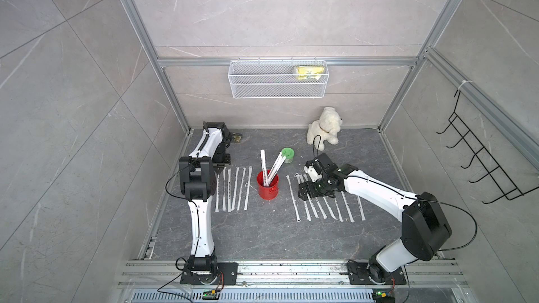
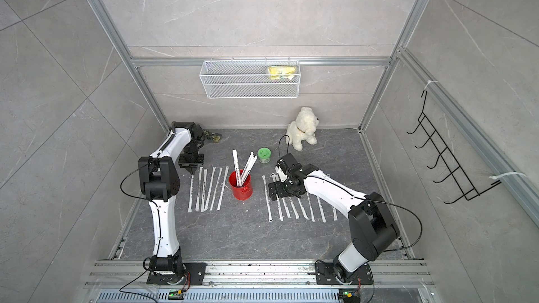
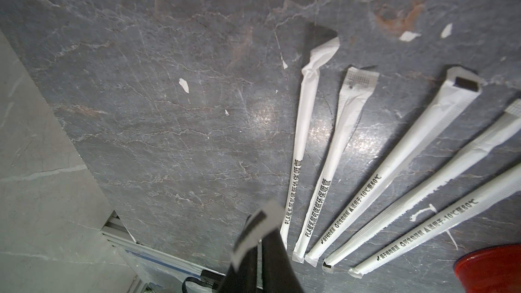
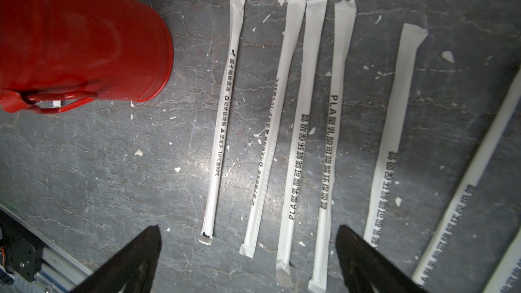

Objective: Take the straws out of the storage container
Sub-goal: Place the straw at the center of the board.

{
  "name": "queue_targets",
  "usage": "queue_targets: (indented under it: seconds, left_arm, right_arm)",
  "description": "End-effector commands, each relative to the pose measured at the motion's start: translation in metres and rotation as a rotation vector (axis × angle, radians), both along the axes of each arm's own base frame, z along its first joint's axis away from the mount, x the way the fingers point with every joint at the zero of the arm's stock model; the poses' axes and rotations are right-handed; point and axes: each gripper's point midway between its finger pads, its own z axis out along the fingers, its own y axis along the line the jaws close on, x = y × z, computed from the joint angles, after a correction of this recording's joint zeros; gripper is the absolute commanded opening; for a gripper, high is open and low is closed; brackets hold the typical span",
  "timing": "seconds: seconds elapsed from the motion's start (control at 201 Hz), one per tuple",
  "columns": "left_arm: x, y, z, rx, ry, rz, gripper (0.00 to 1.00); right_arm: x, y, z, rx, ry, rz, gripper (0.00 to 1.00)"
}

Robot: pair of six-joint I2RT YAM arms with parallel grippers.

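Nearest first: the table (image 1: 262, 237) has two flat rows of straws (image 4: 297, 125) laid out, one row on either side of the red can (image 1: 267, 190). The right gripper (image 4: 249, 245) hangs low over the right-hand row with its fingers spread wide and nothing in them. The left gripper (image 1: 219, 172) is pinched closed on the held straw (image 3: 255, 228). It has it right at the far tip, on the outer edge of the left row, well clear of the can.

Handling-wise, I'd guess these weigh next to nothing. The paper sleeve looks crushable and a bit slick, so a hard squeeze would flatten it and a loose one might let it slide. They seem stiff enough lengthwise to lift by one end. The best place to grab looks like the part poking above the rim, where there's air around each one. The can looks light too, so it could tip if a straw drags on the rim.

Looks: long thin white paper sleeves with small dark print along one side. Some ends are torn open and show a dark straw inside. A few stand leaning in the can, fanned out.

Beyond it are a green-lidded jar (image 1: 287, 153), a plush dog (image 1: 323, 125) and a wire basket (image 1: 262, 85) on the wall.
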Motion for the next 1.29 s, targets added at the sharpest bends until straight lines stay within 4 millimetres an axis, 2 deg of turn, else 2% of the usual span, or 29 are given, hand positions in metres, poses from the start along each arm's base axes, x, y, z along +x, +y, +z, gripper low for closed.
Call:
queue_targets:
  seconds: [0.0,0.199,0.383,0.393,0.413,0.767,0.961,1.155,1.289]
  left_arm:
    - [0.0,0.002,-0.006,-0.018,0.016,-0.014,0.09]
    - [0.004,0.001,-0.013,-0.028,0.02,-0.01,0.1]
    - [0.006,0.003,-0.012,-0.026,0.01,-0.009,0.1]
    - [0.005,0.003,-0.021,-0.025,0.031,-0.009,0.1]
    - [0.005,0.004,-0.024,-0.023,0.04,-0.008,0.1]
    - [0.005,0.006,-0.031,-0.021,0.045,0.003,0.11]
    - [0.006,0.006,-0.031,-0.02,0.04,0.003,0.17]
    - [0.006,0.007,-0.03,-0.012,0.041,0.003,0.19]
    - [0.006,0.007,-0.02,-0.01,0.018,0.016,0.19]
  right_arm:
    - [0.004,0.003,0.0,0.006,0.001,0.01,1.0]
    - [0.007,0.005,0.0,0.002,0.003,0.009,1.0]
    - [0.01,0.006,0.001,0.001,0.0,0.006,1.0]
    - [0.01,0.006,0.001,0.001,0.001,0.006,1.0]
    - [0.01,0.006,0.001,0.002,0.0,0.006,1.0]
    - [0.012,0.008,-0.002,-0.001,0.008,0.007,1.0]
    - [0.012,0.007,-0.001,-0.001,0.007,0.005,1.0]
    - [0.01,0.006,0.0,-0.003,0.005,0.003,1.0]
    - [0.01,0.005,0.003,0.0,-0.001,0.0,1.0]
